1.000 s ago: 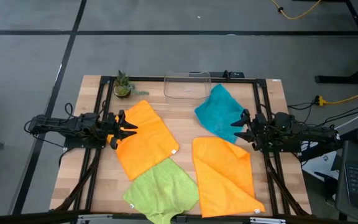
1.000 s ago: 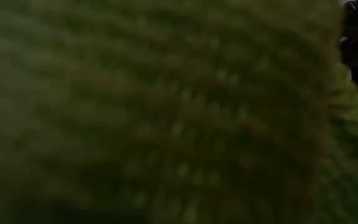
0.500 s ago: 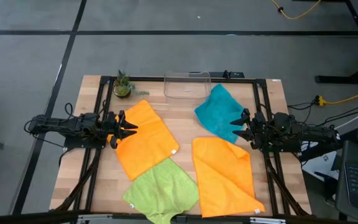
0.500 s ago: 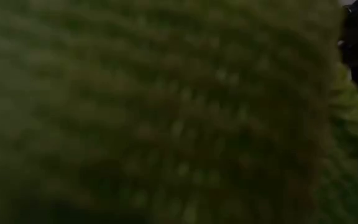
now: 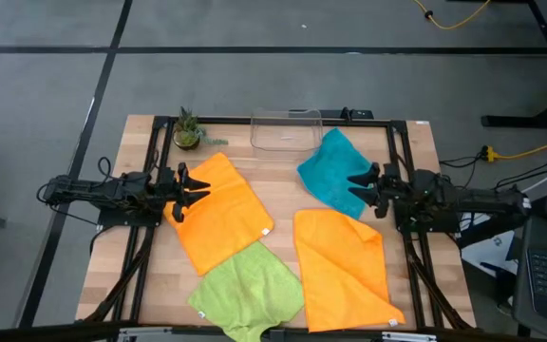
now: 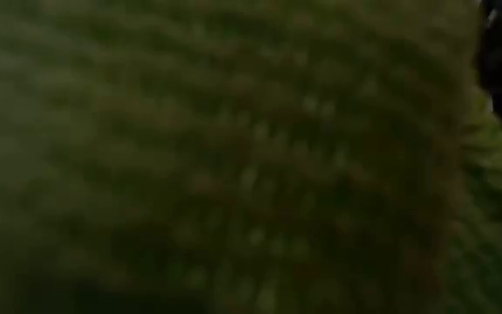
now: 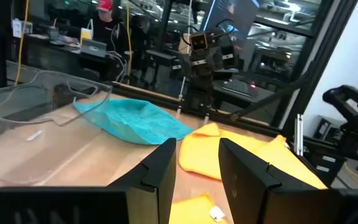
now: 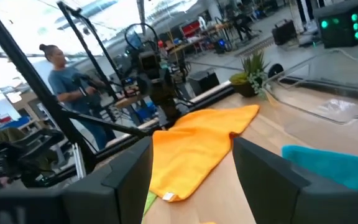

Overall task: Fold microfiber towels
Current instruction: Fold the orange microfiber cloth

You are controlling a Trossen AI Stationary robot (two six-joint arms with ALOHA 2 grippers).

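Left gripper [image 5: 195, 190]: I see fingers spread, empty, over the left orange towel's [image 5: 221, 211] outer edge.
Right gripper [image 5: 361, 180]: spread, empty, at the teal towel's [image 5: 333, 171] right edge.
Towels: all four flat, unfolded; lime green towel [image 5: 247, 291] in front.
Key relation: I judge each arm nearest its own towel, lying inward toward centre.
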